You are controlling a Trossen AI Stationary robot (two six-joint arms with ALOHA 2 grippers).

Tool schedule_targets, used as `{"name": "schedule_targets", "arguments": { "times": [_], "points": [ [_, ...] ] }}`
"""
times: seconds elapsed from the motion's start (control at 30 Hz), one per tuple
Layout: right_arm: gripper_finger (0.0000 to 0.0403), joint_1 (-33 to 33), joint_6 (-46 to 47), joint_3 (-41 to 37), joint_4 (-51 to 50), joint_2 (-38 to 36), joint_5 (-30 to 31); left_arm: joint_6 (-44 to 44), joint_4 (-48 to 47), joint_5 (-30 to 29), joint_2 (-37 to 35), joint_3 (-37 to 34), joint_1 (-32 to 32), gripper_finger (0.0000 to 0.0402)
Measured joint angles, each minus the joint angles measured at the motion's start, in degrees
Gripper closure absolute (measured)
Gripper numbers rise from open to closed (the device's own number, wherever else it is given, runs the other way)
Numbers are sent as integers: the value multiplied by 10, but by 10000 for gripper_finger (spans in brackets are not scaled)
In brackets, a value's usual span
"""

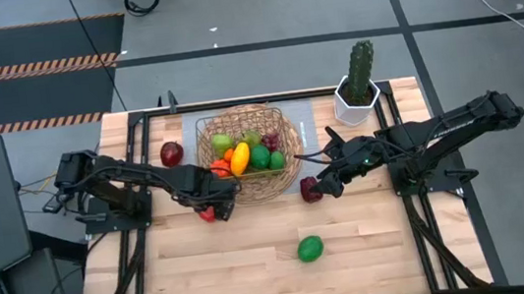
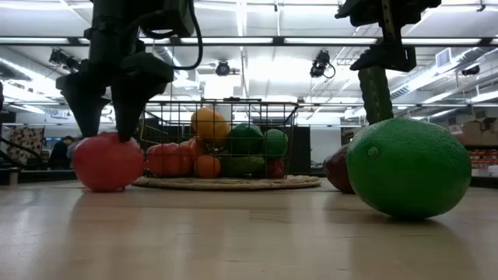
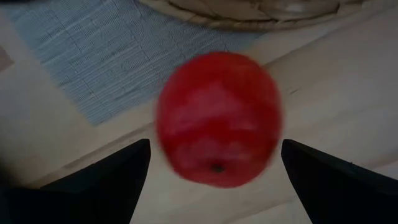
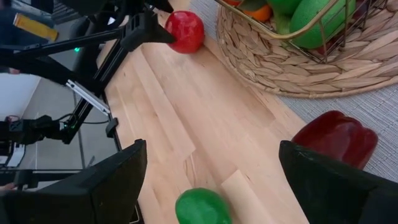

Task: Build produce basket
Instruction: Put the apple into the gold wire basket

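Observation:
The wire basket stands on a grey mat at the middle far side and holds an orange, a yellow mango, limes and other fruit. My left gripper is open at the basket's near left, pointing down. Its fingers stand on either side of a red apple that rests on the table, with a gap at each side. My right gripper is open at the basket's near right, beside a dark red fruit lying at the mat's edge. A green lime lies on the table nearer the front.
A second red apple lies left of the basket. A green cactus in a white pot stands at the far right. Bare wood spreads along the table's near half around the lime.

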Motion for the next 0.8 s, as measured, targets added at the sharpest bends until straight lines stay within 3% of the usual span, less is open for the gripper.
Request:
{"name": "schedule_targets", "arguments": {
  "times": [0.37, 0.8],
  "points": [
    [35, 0, 10, 0, 0, 0, 0, 5, 9, -40, 3, -1, 2, 31],
    [35, 0, 22, 0, 3, 0, -2, 0, 70, -20, 47, 1, -6, 30]
  ]
}}
